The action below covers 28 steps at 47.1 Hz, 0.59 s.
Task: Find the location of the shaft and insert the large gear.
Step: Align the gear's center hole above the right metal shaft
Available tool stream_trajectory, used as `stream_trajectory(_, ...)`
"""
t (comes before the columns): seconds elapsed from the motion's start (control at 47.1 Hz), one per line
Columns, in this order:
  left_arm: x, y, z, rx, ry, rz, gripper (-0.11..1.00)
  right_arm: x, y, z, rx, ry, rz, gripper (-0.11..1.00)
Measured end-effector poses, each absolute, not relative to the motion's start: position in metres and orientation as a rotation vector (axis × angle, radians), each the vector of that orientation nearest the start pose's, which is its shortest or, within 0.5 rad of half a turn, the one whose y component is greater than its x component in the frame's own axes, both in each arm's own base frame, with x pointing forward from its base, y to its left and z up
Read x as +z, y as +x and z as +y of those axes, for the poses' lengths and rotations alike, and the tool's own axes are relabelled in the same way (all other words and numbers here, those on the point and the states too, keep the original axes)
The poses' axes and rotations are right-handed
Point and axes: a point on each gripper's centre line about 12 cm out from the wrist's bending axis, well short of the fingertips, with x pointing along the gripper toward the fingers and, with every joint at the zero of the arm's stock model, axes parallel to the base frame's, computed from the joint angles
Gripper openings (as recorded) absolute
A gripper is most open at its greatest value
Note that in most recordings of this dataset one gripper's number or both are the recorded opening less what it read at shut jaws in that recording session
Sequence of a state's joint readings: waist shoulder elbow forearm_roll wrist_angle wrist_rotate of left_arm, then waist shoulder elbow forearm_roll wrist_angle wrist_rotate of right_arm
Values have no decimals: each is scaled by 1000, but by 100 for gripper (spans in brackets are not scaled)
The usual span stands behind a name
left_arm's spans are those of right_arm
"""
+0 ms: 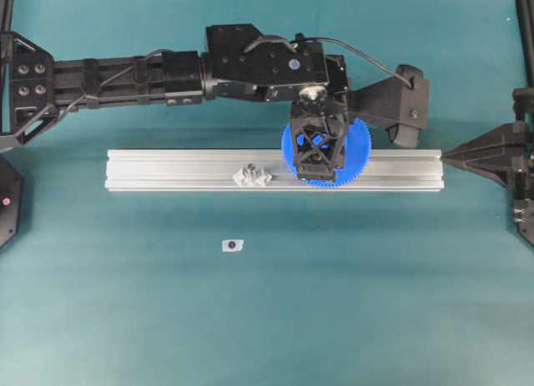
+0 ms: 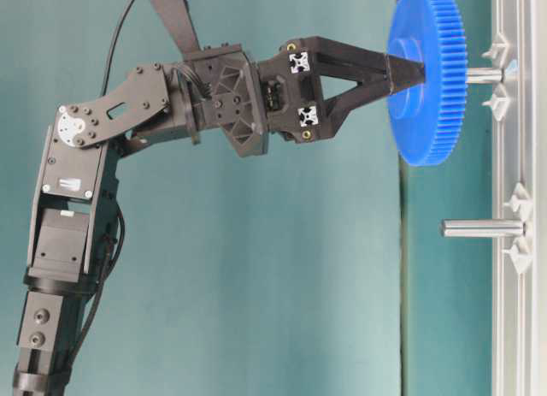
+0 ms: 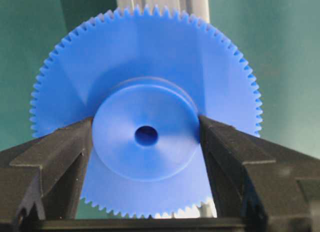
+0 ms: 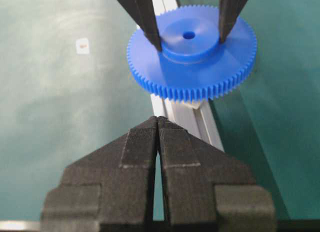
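Note:
The large gear point(image 1: 360, 146) point(image 2: 426, 114) point(image 3: 150, 76) point(image 4: 192, 71) is bright blue, held flat above the aluminium rail point(image 1: 167, 169). My left gripper point(image 1: 317, 159) point(image 2: 402, 72) point(image 3: 146, 137) is shut on its raised hub, one finger on each side. In the table-level view the shaft point(image 2: 485, 74) stands on the rail between two clear mounts, in line with the gear's centre. Its tip is hidden behind the gear, so I cannot tell how far it is in the hole. My right gripper point(image 1: 445, 158) point(image 4: 158, 121) is shut and empty, just off the rail's right end.
A second peg point(image 1: 252, 176) point(image 2: 483, 228) with clear mounts stands bare on the rail, left of the gear. A small white tag point(image 1: 233, 245) point(image 4: 83, 45) lies on the teal table in front of the rail. The left arm stretches across behind the rail.

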<state>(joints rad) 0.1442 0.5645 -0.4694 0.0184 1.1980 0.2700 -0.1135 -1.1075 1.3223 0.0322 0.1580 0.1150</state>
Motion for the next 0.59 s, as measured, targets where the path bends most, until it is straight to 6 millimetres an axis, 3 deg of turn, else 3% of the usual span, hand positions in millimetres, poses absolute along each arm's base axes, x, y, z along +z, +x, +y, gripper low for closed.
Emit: stream_trajectory(0.594, 209, 536, 80, -43, 155, 1303, 71, 207, 160, -18, -134, 167, 365, 1)
